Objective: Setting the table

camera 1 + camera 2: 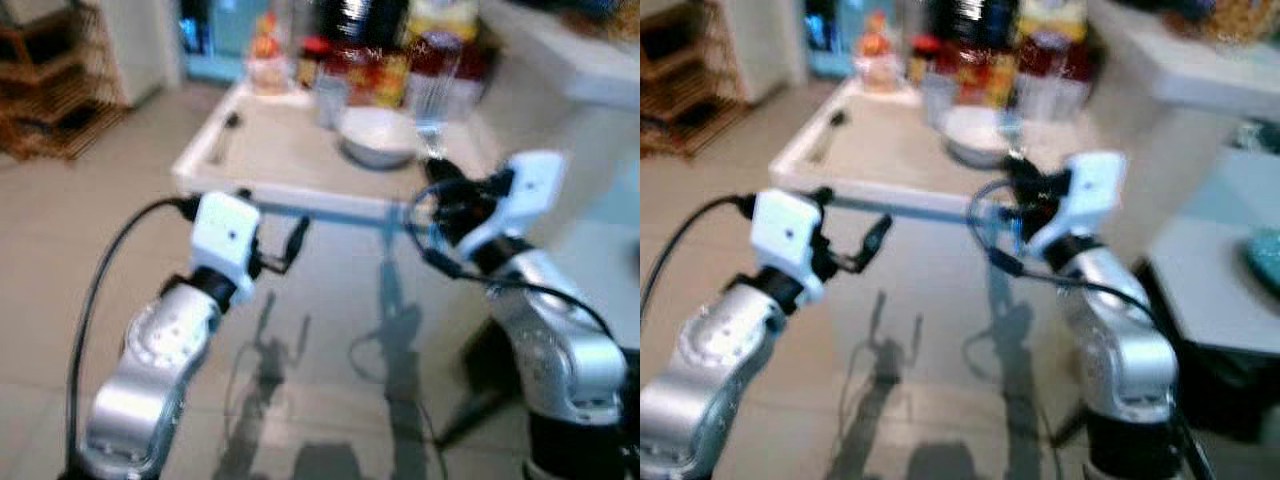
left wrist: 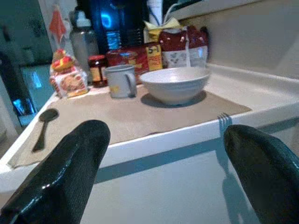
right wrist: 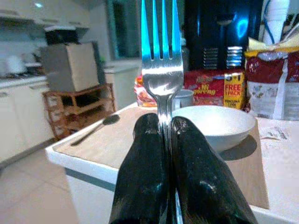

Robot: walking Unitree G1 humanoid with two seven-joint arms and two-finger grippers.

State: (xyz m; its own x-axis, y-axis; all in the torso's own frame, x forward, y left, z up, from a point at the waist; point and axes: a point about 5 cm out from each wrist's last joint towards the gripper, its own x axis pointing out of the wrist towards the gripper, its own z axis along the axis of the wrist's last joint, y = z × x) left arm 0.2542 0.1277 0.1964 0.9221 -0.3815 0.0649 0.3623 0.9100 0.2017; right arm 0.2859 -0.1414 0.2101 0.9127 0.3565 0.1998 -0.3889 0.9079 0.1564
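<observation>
Right end effector (image 3: 163, 135) clamped on fork (image 3: 161, 60), tines up — near table (image 1: 290, 190) edge, before bowl (image 1: 378, 137). Left end effector (image 2: 163, 177) wide open — spoon (image 2: 43, 123) on mat.

One fork (image 3: 161, 70), bowl (image 2: 174, 84), mug (image 2: 119, 81), seemingly one spoon (image 2: 43, 125)

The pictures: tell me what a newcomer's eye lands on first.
The fork stands upright, clamped in the right gripper, short of the white table. On the table's mat sits a white bowl with a grey mug beside it and a dark spoon further off. The left gripper is open.
</observation>
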